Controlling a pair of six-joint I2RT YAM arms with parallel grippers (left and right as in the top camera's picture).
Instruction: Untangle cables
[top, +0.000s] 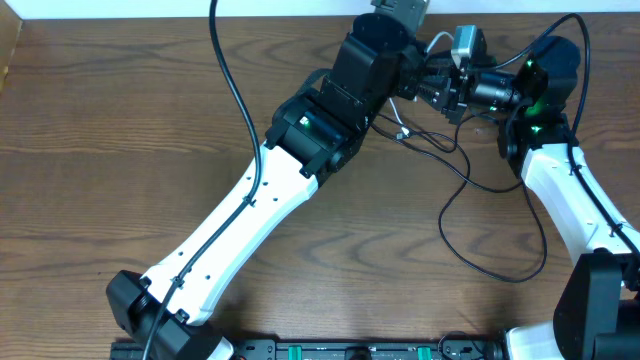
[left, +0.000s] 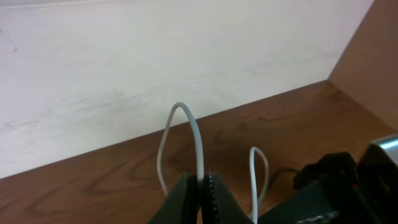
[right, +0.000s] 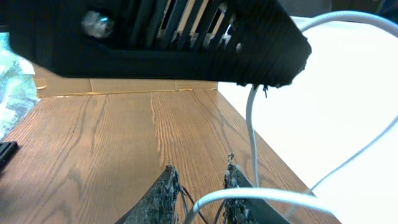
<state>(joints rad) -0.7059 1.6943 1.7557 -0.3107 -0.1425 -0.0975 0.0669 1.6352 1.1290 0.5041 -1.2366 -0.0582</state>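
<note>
Surroundings: a brown wood-grain worktop that meets a plain pale wall along its far edge.

Left arm: white links run from the near-left corner diagonally up to the far edge. The black wrist ends a little right of the middle of that edge.

Left claw: jaws pressed together on the white cable. The cord rises out of the pinch and arches into a tall narrow loop in front of the wall. A second, smaller white loop stands just to its right.

Right arm: it comes up along the right edge and bends inward. Its wrist sits close to the left wrist at the far edge.

Right claw: narrow, with the two fingers standing a little apart and wood grain showing between them. A strand of the white cable crosses right at the tip of one finger. It cannot be told whether that strand touches the finger, and nothing is clamped between the jaws.

White cable, right-wrist view: one strand hangs from the underside of the left claw down towards the right claw's fingers. Another sweeps in a wide curve out over the pale wall side.

Black cable: it lies slack on the worktop's right half. It starts under the two wrists and trails in a big open loop towards the near edge, beside the right arm.

Arm lead: a thicker black cable drops from the far edge to the left arm's forearm.
</note>
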